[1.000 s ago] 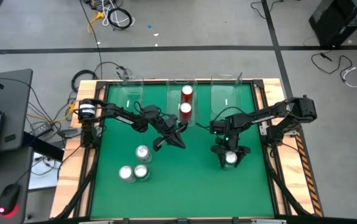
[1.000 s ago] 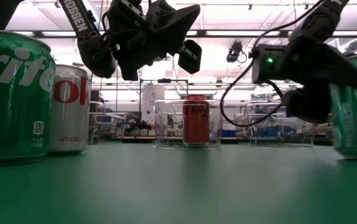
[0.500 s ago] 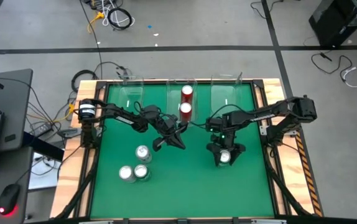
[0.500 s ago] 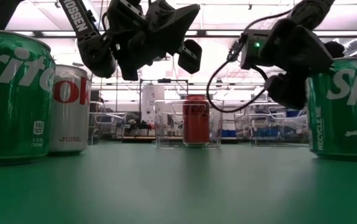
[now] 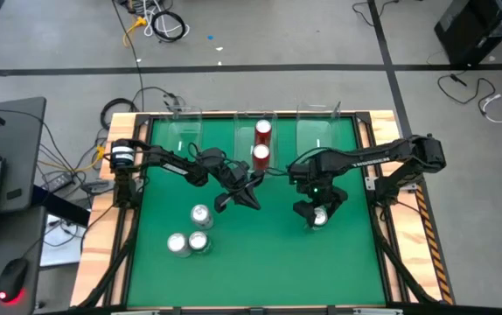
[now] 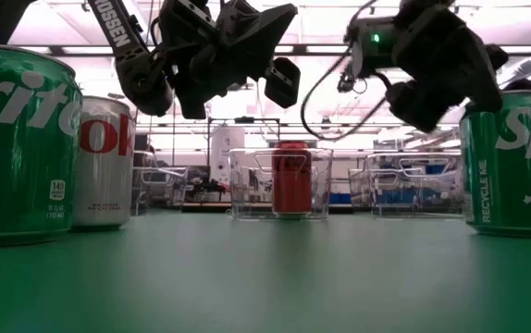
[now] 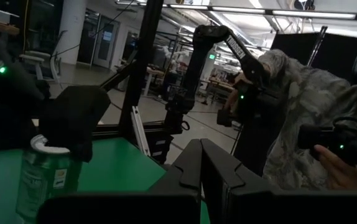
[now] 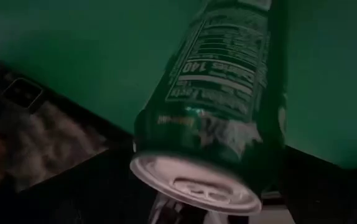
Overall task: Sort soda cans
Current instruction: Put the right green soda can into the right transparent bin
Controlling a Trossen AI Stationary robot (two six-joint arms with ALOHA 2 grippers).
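A green soda can (image 5: 319, 218) (image 6: 511, 159) (image 8: 219, 118) stands right of the table's centre. My right gripper (image 5: 318, 210) (image 6: 487, 88) is over it from above, open around its top end. Two red cans (image 5: 262, 129) (image 5: 260, 153) (image 6: 291, 178) stand in the middle clear bin. A green can (image 5: 198, 243) (image 6: 18, 143) and two silver cans (image 5: 200, 214) (image 5: 178, 243) (image 6: 104, 162) stand on their bases at the near left. My left gripper (image 5: 253, 199) (image 7: 201, 163) hangs shut above the table's centre, touching nothing. My right gripper is open around the green can's upper end, just below the silver rim (image 7: 41, 155), one finger (image 7: 76, 124) on each side. The fingers come down on it from above, slanting. The can is upright, and in the low view its base (image 6: 511, 229) looks to be on the mat.
Three clear bins line the far edge: left (image 5: 184, 133), middle (image 5: 244, 144), right (image 5: 318, 133) (image 6: 418, 190). Wooden rails frame the green mat (image 5: 260, 262). A person (image 7: 303, 106) stands beyond the table's near side. Free mat lies near and centre.
My right gripper has moved the green can a short way toward the table's left and far edges, keeping it upright. In the low view its wrist has risen and tipped. The left arm has kept still.
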